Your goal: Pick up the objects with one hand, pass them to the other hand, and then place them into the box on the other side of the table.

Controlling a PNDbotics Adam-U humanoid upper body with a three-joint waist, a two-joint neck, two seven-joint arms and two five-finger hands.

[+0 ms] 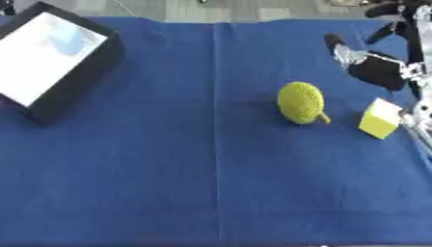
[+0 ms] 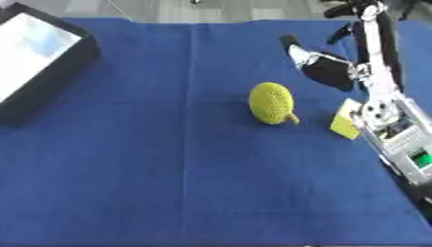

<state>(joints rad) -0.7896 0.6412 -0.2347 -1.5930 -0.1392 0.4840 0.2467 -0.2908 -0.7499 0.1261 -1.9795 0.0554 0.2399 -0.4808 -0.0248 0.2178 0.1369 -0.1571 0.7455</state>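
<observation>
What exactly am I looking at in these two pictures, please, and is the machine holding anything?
Both pictures come from a stereo camera in a humanoid robot's head, looking down at a table under a blue cloth; they show the same moment from its left and right eye. On the cloth lie a bumpy yellow-green fruit and a pale yellow cube. A black box with a white inside sits at the far left. The robot's right arm comes in from the right, its black right hand hovering beyond the cube. It appears to hold nothing. The left hand is out of view.
</observation>
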